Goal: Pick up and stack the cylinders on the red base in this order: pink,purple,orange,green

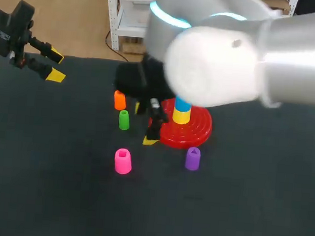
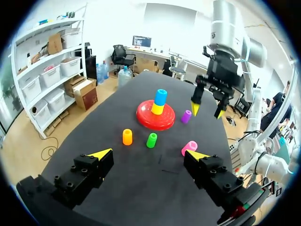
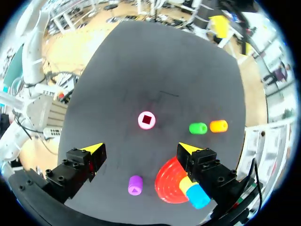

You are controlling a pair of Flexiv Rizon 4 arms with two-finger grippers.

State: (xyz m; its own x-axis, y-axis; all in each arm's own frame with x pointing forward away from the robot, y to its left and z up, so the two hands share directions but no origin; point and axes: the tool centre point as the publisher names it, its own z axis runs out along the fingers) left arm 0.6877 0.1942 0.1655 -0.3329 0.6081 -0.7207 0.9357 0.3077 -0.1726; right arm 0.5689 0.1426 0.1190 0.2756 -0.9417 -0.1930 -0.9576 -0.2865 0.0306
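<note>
The left fingers [image 1: 55, 57] hang over the far left corner of the dark worktop [image 1: 40, 196], well apart from everything else. In the left wrist view these fingers [image 2: 100, 154] are spread wide and hold nothing. The right arm [image 1: 251, 60] comes in from the right and reaches past the middle. In the head view its right fingers [image 1: 150, 141] point down between the green cylinder [image 1: 124, 120] and the red base [image 1: 197, 133]. From the left wrist view they [image 2: 194, 108] hang above the worktop close to the purple cylinder [image 2: 186, 116], and from the right wrist view they [image 3: 94, 149] are open wide with nothing gripped. The red base stands near the middle of the worktop and carries a yellow cylinder [image 1: 181, 116] with a blue cylinder [image 1: 183, 105] on top of it. The pink cylinder [image 1: 123, 161] stands upright on the worktop at the near side, apart from the base. In the right wrist view it [image 3: 146, 120] lies ahead of the open fingers. The purple cylinder [image 1: 192, 158] stands just beside the near edge of the base. The orange cylinder [image 1: 119, 100] and the green one stand close together to the left of the base, with orange the farther back. None of these four is on the base.
</note>
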